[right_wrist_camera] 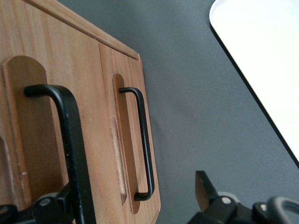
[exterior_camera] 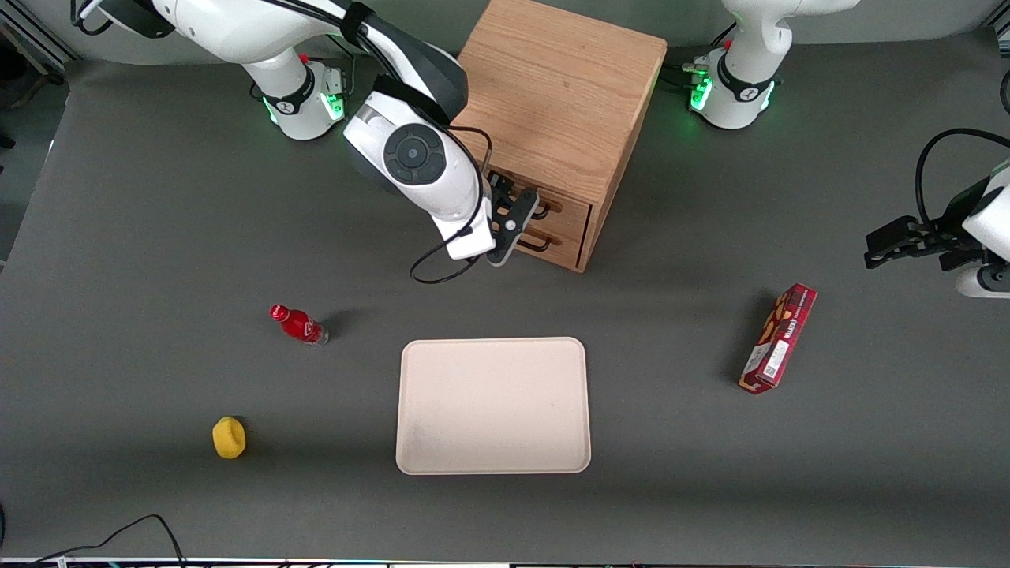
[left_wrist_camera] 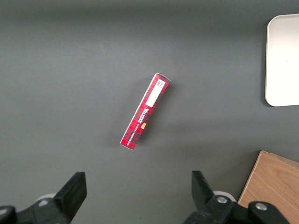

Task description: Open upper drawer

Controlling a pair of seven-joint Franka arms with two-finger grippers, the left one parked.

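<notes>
1. The working white right arm [exterior_camera: 410,158] reaches in from its base and bends downward, its wrist angled low.
2. Its black two-finger gripper [exterior_camera: 517,217] sits at the end of that wrist, pointing nearly straight down.
3. In the right wrist view one black finger [right_wrist_camera: 203,189] stands well apart from its partner, so the fingers are spread wide.

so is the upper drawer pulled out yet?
No: in the front view the upper drawer sits flush with the lower drawer in the cabinet, with the gripper at the handles.
</notes>
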